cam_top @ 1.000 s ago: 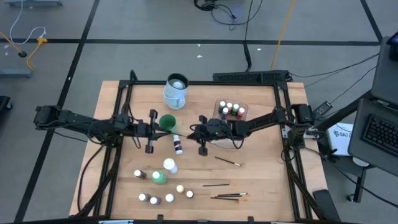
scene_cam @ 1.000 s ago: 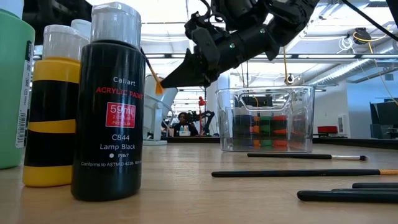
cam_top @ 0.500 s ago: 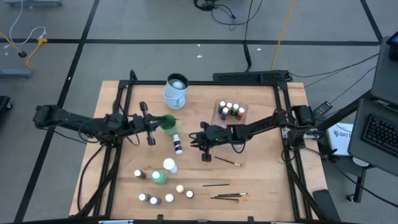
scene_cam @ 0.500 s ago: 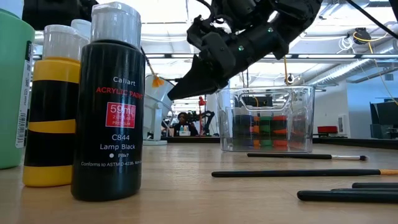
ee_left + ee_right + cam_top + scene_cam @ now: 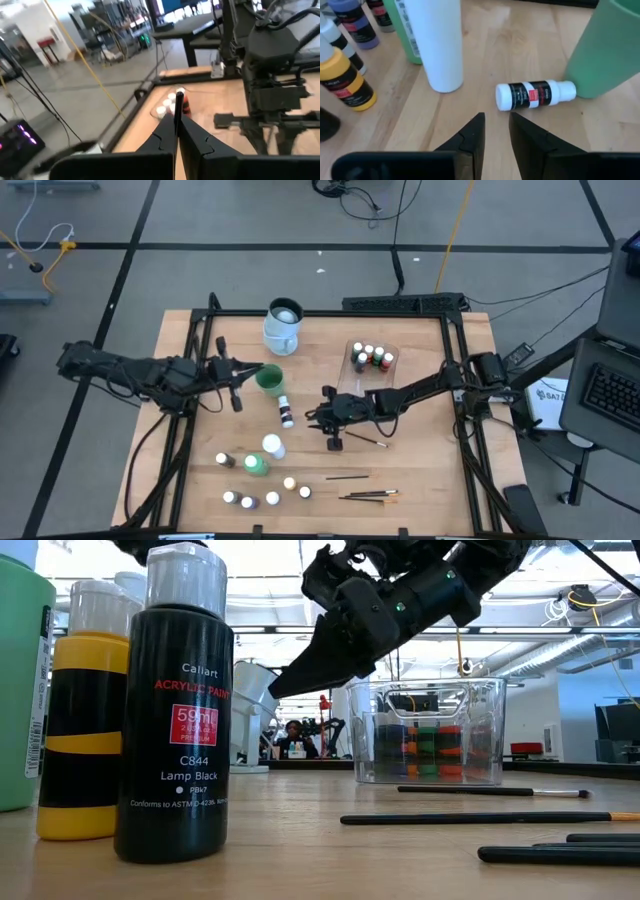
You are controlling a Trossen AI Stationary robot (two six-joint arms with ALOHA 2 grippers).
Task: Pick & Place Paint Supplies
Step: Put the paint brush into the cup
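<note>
Presently, right gripper [image 5: 333,442]: jaws parted a little, nothing between them, hanging over mid-table. Fallen white bottle [image 5: 535,94]: on its side just ahead of those jaws, touching the green cup [image 5: 269,378]. Loose brush [image 5: 367,440]: on the wood just beside that gripper. Left gripper [image 5: 236,402]: clenched on a thin dark brush handle [image 5: 177,116], held near the green cup. Clear tub [image 5: 372,360]: already holds several bottles. Remaining bottles [image 5: 250,465] and brushes [image 5: 368,496]: near the front edge. Step in hand, by my judgement: right arm lining up a pick. Next move calls for lowering squarely astride the chosen item before closing.
</note>
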